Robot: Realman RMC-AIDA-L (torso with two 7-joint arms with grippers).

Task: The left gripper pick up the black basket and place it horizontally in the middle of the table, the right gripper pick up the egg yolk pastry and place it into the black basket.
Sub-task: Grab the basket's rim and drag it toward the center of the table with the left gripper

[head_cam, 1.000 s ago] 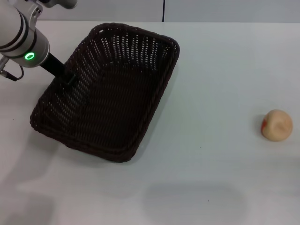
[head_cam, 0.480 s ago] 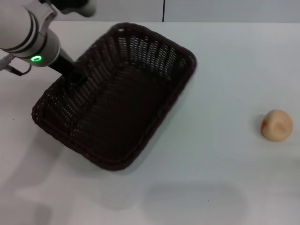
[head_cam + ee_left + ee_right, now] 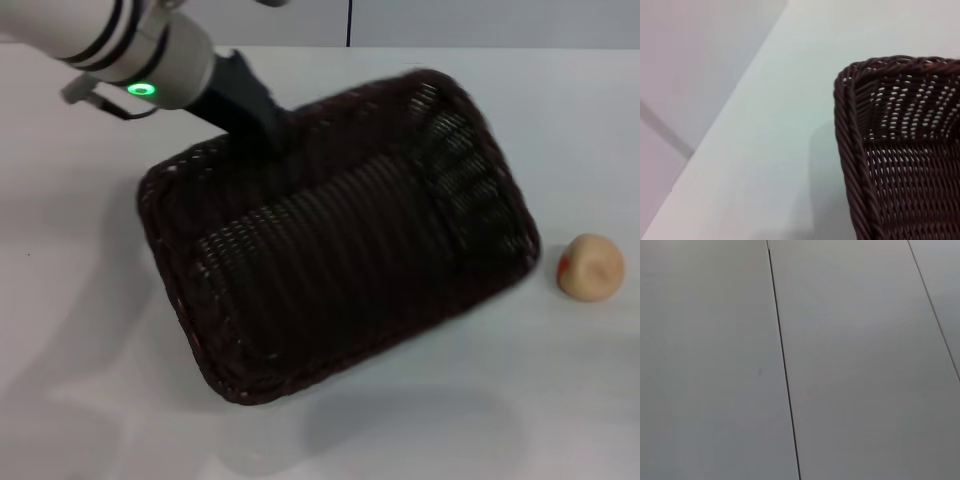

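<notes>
One arm shows in the head view: the left gripper (image 3: 262, 122) comes in from the upper left of the frame, its silver-white arm with black bands and a lit green ring above it. Its black fingers meet the upper-left rim of the black basket (image 3: 340, 260) and appear clamped on that rim, though the exact finger contact is hard to make out against the dark wicker. The basket fills the centre of the frame, lying at a slant with its long axis running from lower left to upper right, and its outline is blurred. Beneath and around it is the table (image 3: 90, 300), white and smooth. The egg yolk pastry (image 3: 590, 267) sits at the right edge of the frame, just beside the basket's right corner but apart from it, its reddish patch facing left.

Next, the left wrist view shows one corner of the black basket (image 3: 900, 165) in the lower right of the frame, braided rim and openwork side, over the white table (image 3: 765, 165).

Last, the right wrist view shows only grey wall panels (image 3: 850, 360) with thin dark seams; the right gripper is out of sight.
</notes>
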